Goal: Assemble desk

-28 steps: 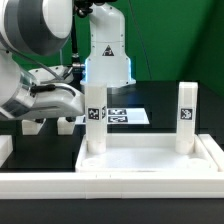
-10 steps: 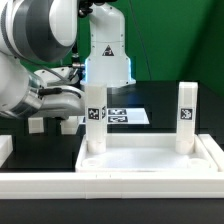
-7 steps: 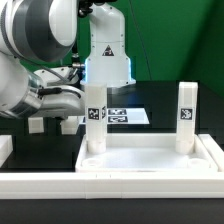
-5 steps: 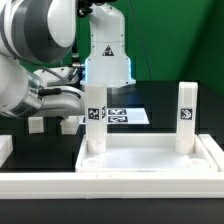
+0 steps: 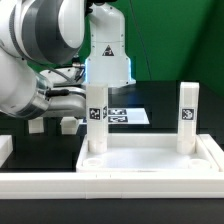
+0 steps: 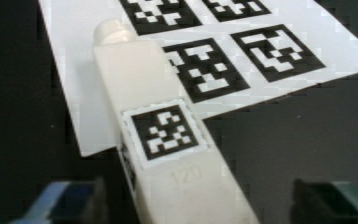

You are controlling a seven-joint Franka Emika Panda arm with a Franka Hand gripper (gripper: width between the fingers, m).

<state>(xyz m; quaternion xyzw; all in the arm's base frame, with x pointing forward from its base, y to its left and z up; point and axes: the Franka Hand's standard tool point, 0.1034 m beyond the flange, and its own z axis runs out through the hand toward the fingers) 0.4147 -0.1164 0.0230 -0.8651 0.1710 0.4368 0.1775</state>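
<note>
Wrist view | claw (image 6: 190, 196), jaws parted, straddles leg (image 6: 158, 120) without touching | leg's long axis extends ahead of claw, marker board (image 6: 282, 60) behind.

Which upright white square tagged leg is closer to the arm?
The leg on the exterior view's left, beside the robot arm; the other leg stands at the right.

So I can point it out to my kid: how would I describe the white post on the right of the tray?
Start at the wide white desk top in the exterior view's foreground. Two square white legs stand upright near its far edge; yours is the right leg, at the exterior view's right. Unlike the left leg, it stands clear of the marker board.
</note>
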